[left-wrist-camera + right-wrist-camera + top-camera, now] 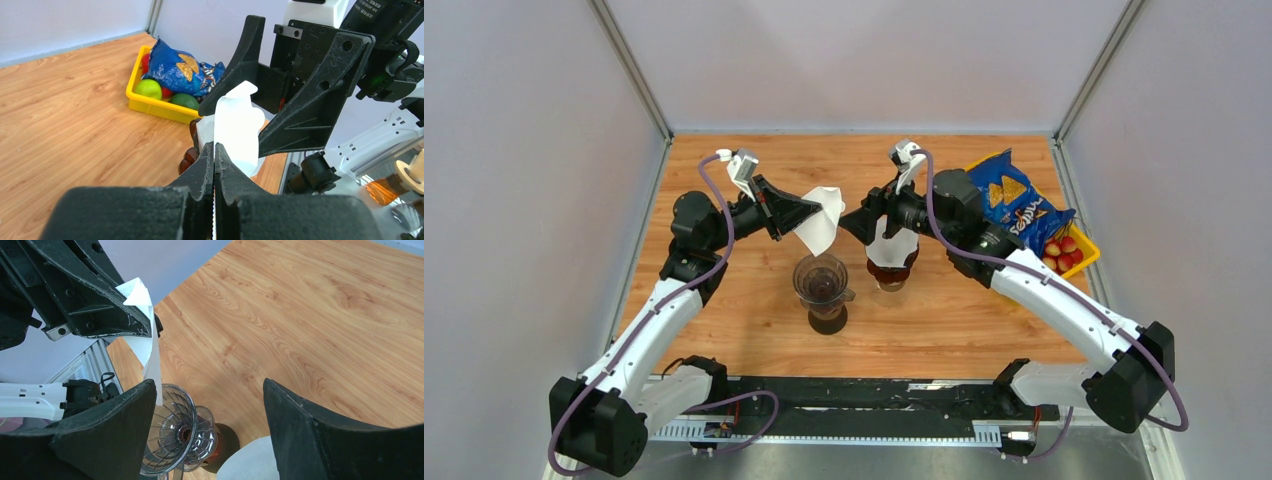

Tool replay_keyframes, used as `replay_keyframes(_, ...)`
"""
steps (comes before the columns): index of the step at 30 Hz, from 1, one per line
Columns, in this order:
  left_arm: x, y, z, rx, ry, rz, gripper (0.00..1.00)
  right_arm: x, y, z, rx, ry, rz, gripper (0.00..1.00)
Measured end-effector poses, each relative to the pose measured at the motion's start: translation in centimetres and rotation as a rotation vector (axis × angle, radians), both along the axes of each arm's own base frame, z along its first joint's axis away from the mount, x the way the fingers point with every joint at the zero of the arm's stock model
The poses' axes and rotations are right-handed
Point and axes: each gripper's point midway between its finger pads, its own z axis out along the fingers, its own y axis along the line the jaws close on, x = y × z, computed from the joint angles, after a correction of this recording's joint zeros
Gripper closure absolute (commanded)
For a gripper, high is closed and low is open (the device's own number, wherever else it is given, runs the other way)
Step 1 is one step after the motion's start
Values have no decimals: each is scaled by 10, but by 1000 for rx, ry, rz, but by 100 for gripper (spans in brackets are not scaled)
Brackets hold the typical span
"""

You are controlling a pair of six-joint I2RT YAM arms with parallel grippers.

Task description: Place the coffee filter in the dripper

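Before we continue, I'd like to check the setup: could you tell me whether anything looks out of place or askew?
Only the filter: pinched by one edge in the left end effector, it hangs tilted and a little crumpled above the dripper, not opened into a cone. Nothing looks spilled or damaged.

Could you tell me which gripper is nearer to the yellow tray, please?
Right. The right gripper hangs open left of the yellow tray; the left gripper, shut on the coffee filter, is further left still.
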Motion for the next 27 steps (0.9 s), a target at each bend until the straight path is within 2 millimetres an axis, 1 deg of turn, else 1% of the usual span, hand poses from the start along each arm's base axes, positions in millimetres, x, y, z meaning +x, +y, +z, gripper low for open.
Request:
replay_keyframes(4, 0, 0, 0, 0, 1, -2, 100, -1, 3, 0, 1, 2, 16, 19)
replay_keyframes(13, 0, 0, -2, 6, 0, -1, 100, 1, 1, 2, 2, -3, 2, 18)
replay_keyframes(17, 0, 0, -2, 10, -5, -1, 100, 5, -3, 4, 2, -10, -34, 18)
replay_keyframes(24, -2, -1, -2, 12, -7, -14, 100, 22, -13, 4, -3, -13, -147, 17)
replay_keyframes(27, -2, -1, -2, 13, -6, -15, 100, 23, -15, 4, 0, -9, -162, 17)
